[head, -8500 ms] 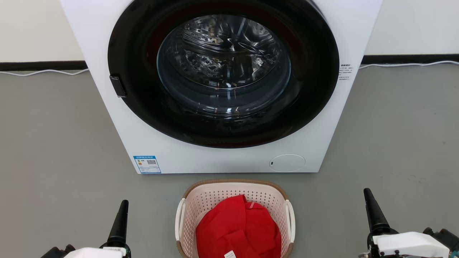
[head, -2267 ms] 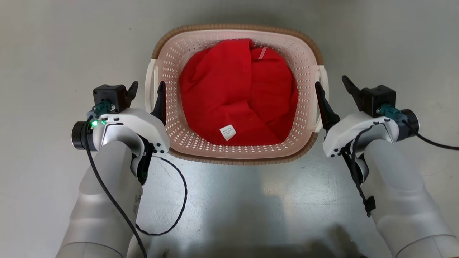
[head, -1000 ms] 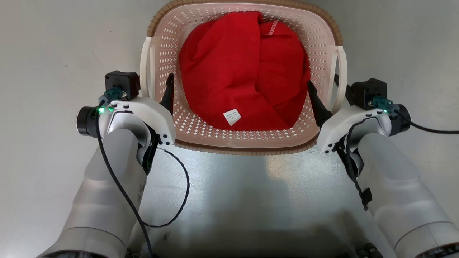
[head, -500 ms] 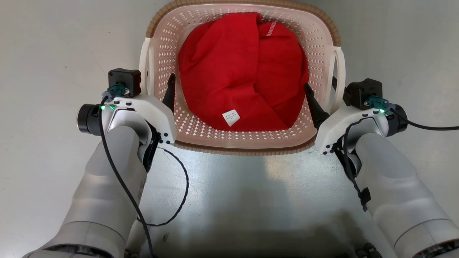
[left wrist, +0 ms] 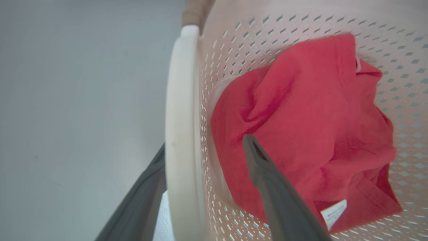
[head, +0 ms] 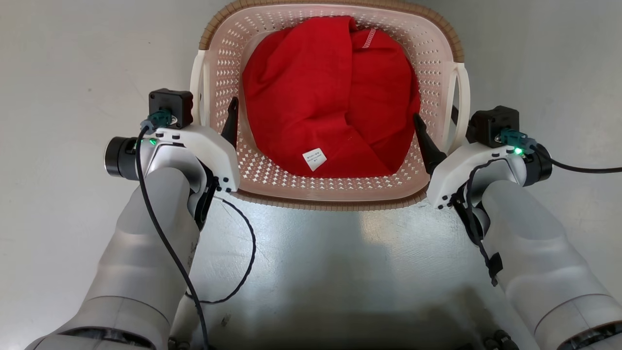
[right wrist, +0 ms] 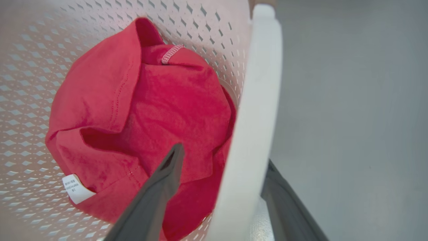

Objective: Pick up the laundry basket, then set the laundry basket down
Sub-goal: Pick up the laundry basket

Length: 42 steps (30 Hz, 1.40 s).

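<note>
In the upper middle of the head view, the laundry basket point(head: 335, 190) is seen resting on the grey floor point(head: 73, 73), with a red garment point(head: 330, 87) bundled inside it. Compared with two seconds earlier, both grippers are found further up the frame. The left gripper point(head: 214, 104) is now set astride the left handle point(head: 198, 92) and the right gripper point(head: 435, 114) astride the right handle point(head: 461, 102), with one dark finger inside the perforated wall and one outside. Over the last half second almost nothing is altered. Both pairs of jaws are kept spread wide, and no handle is pinched. Whether a finger already touches a handle cannot be told from the wrist views. The approach is judged complete. The handles must be clamped before the basket can be lifted.
</note>
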Motion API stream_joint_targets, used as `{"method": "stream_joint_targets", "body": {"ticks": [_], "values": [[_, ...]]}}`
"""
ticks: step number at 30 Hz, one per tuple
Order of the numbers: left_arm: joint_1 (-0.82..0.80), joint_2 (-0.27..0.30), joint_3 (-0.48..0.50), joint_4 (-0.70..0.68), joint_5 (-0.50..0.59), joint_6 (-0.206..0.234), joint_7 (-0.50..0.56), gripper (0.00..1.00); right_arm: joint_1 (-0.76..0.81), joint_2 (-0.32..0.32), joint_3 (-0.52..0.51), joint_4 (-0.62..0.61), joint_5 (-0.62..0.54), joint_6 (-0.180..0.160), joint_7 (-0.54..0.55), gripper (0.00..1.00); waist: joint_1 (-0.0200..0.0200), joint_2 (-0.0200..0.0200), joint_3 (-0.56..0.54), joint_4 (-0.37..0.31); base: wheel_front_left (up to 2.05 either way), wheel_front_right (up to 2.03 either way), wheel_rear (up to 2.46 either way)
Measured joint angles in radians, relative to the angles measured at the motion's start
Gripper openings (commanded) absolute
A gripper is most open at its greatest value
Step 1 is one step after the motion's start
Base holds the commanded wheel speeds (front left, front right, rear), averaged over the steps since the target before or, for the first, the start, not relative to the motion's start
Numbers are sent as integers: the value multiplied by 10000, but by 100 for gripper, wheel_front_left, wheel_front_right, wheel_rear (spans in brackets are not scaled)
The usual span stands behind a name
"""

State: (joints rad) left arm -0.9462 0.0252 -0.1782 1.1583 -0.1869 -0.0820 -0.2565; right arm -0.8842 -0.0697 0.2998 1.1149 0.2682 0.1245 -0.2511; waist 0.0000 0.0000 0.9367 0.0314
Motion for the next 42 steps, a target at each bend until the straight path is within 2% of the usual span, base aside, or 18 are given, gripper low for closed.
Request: {"method": "stream_joint_targets", "body": {"ticks": [5, 6, 7, 8, 9, 10, 15, 27, 42], "values": [[-37, -4, -67, -4, -61, -2, 0, 100, -1, 0, 351, 113, 328, 0, 0, 98, 0, 0, -43, 19, 0, 0, 0], [-37, 0, -115, -4, -59, -2, 0, 86, -1, 0, 504, 201, 476, 0, 0, 91, 0, 0, -51, 11, 0, 0, 0], [-37, -4, -148, -4, -58, -2, 0, 60, -1, -2, 564, 228, 545, 0, 0, 60, 0, 0, -48, 7, 0, 0, 0], [-37, -4, -148, -4, -58, -2, 0, 3, -1, -2, 564, 228, 545, 0, 0, 42, 0, 0, -48, 7, 0, 0, 0], [-37, -10, -173, -8, -58, -4, 0, 0, -2, -2, 621, 267, 617, 0, 0, 22, 0, 0, -40, 5, 0, 0, 0], [-37, -12, -182, -10, -59, -2, 0, 0, -5, -2, 673, 314, 681, -10, -2, 0, 0, 0, -33, 3, 0, 0, 0], [-37, 58, -242, 21, -81, -8, -4, 0, -46, -17, 888, 495, 1421, -61, -42, 0, 0, 0, -41, -12, 0, 0, 0], [-21, 6, -690, 439, -474, -6, -2, 0, -96, -81, 1822, 924, 2284, -92, -27, 0, 0, 0, -601, -46, 0, 0, 0], [906, 23, -1588, 1137, -1252, 44, 290, 0, 556, -75, 3266, 1003, 3691, -98, 955, 0, 0, 0, -2485, -104, 0, 0, 0]]}}
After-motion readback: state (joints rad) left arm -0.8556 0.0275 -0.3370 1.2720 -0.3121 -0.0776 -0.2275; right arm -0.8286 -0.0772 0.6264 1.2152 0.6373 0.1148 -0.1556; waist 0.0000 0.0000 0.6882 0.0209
